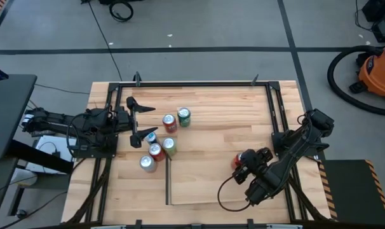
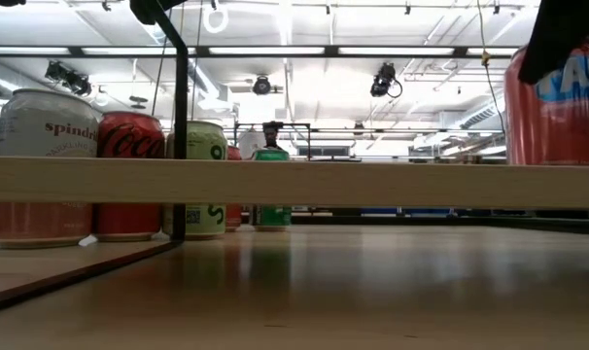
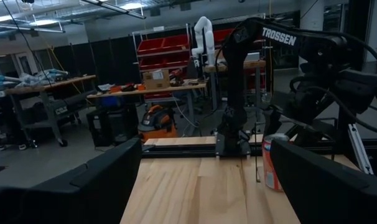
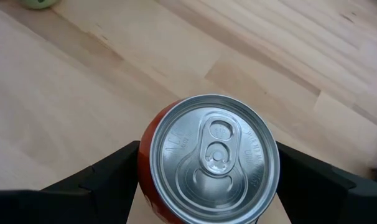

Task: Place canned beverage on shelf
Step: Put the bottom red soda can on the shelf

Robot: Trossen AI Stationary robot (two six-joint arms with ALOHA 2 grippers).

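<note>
My right gripper is shut on a red-orange can over the right part of the shelf, a light-wood panel edged by dark rods. In the low view the can shows upright above the shelf's near edge. Several other cans stand on their bases on the tabletop beside the shelf's left rod. My left gripper is open and empty, left of those cans. It also shows in the left wrist view. My right gripper pinches the red-orange can between its two fingers, on two opposite sides of the can's wall just below the top rim. The fingers come from above, slanting down. The can is upright; the shelf's edge hides its base, so whether it rests on the panel cannot be told.
The cluster holds a green can, red cans and a silver-topped can. Bare panel lies between the cluster and the held can. A black frame runs along the table's far edge.
</note>
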